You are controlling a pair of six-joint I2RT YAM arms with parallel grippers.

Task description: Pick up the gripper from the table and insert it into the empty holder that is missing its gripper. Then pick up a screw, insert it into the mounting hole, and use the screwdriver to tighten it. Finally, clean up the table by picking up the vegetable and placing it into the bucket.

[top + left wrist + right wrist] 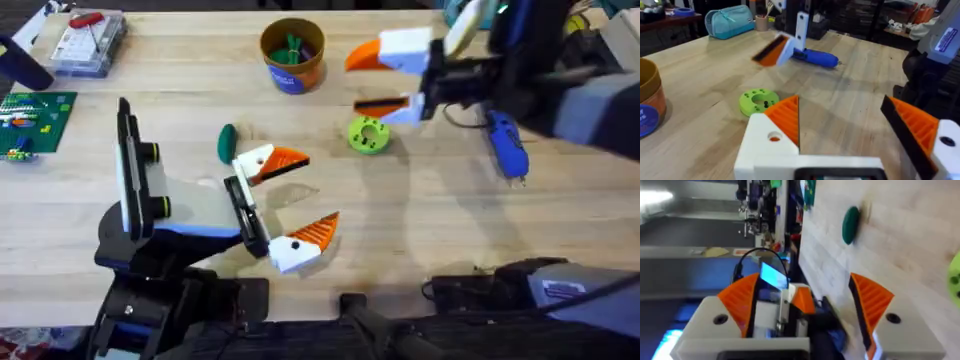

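The vegetable (227,143), a small dark green oval judged light, smooth and perhaps slippery, is seen lying on the table (450,230) near the left gripper (322,188), whose fingers are spread like the right gripper's (353,83), and is best taken across its narrow middle.

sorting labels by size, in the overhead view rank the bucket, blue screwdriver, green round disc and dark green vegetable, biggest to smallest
1. bucket, largest
2. blue screwdriver, long but narrow, partly hidden under the right arm, so its rank is unsure
3. green round disc
4. dark green vegetable, smallest, though close to the disc
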